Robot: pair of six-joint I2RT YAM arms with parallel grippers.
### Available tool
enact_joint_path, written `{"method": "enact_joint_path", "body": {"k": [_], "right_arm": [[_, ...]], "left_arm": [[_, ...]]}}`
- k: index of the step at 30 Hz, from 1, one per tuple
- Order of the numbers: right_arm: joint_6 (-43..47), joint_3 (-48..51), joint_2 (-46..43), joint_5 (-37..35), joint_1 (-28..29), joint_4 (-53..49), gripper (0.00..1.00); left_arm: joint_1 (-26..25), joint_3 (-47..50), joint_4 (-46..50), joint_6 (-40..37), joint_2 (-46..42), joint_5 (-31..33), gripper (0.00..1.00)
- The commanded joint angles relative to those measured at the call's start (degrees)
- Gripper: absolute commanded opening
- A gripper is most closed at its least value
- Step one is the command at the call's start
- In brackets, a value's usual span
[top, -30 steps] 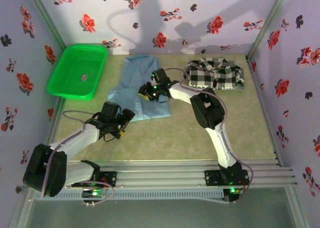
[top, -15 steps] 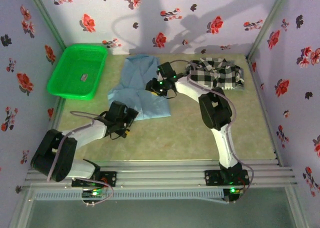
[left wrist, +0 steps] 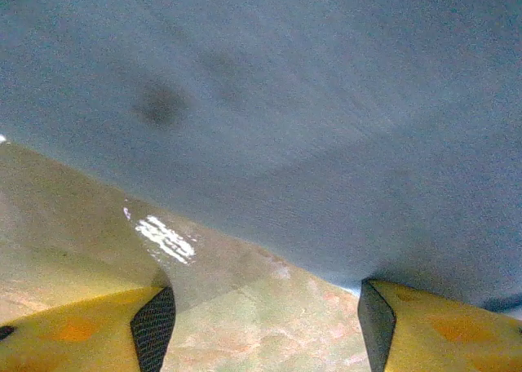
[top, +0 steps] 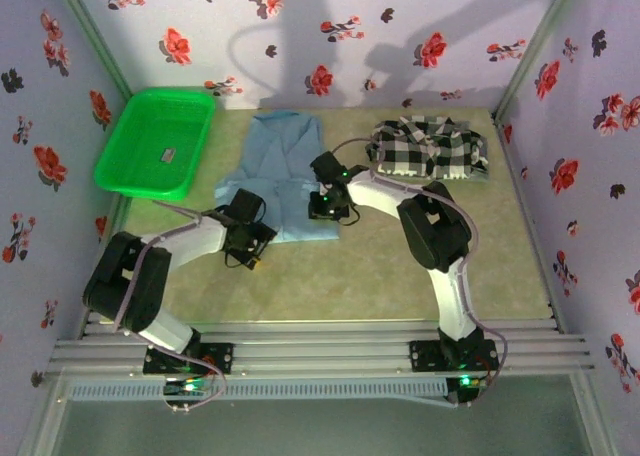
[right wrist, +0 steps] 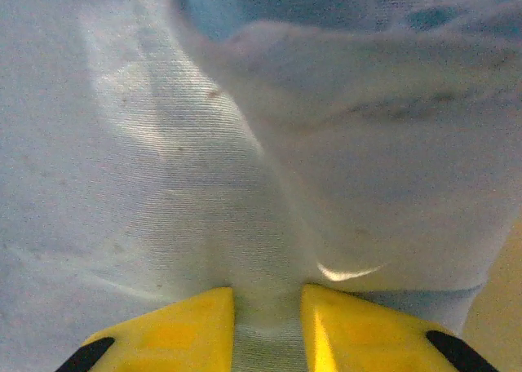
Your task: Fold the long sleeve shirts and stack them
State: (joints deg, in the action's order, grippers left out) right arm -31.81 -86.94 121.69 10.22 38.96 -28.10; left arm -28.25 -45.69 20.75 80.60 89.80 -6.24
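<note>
The light blue shirt lies flat mid-table, collar toward the back wall. The black-and-white checked shirt lies folded at the back right. My left gripper is low at the blue shirt's near left edge. In the left wrist view it is open with bare table between the fingers, and the blue cloth starts just ahead, touching the right finger. My right gripper is down on the shirt's right near part. It is part open over the blue cloth.
A green plastic basket stands at the back left with a small item inside. Flowered walls close in the table on three sides. The metal rail with the arm bases runs along the near edge.
The left gripper has come down at the shirt's near edge and its jaws have narrowed. The right gripper has moved nearer across the blue shirt with its fingers still apart.
</note>
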Motion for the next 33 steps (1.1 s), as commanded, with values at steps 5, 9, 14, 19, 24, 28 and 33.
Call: {"method": "enact_joint_path", "body": {"k": [5,9,14,19,24,28,33], "right_arm": [[-7.5,9.91,-3.24,3.86,7.79,-2.29,0.27],[-15.07,14.4,-5.0,13.68,11.83,0.73,0.28],[-22.14,12.37,-5.98,25.29,17.6,5.53,0.36],[-23.41,11.27,-13.91,26.51,17.21,2.16,0.45],[-13.83,6.02,-21.04,18.11,10.46,-12.71,0.53],[-5.14,1.4,-19.61,7.36,2.05,-17.85,0.53],[-0.23,-1.35,-12.09,3.35,-3.42,-10.23,0.44]], "left_arm": [[3.3,-6.87,-3.42,-15.13,2.88,4.3,0.65],[6.79,-5.22,-0.15,-22.38,0.55,1.77,0.65],[11.18,-4.01,3.68,-33.25,-2.86,1.28,0.64],[15.12,-4.67,10.11,-41.28,-7.07,0.38,0.71],[17.07,-6.51,12.69,-42.36,-13.65,-2.17,0.8],[14.83,-7.65,11.52,-39.96,-16.29,-6.57,0.83],[9.12,-9.4,11.46,-38.97,-13.68,-4.25,0.83]]}}
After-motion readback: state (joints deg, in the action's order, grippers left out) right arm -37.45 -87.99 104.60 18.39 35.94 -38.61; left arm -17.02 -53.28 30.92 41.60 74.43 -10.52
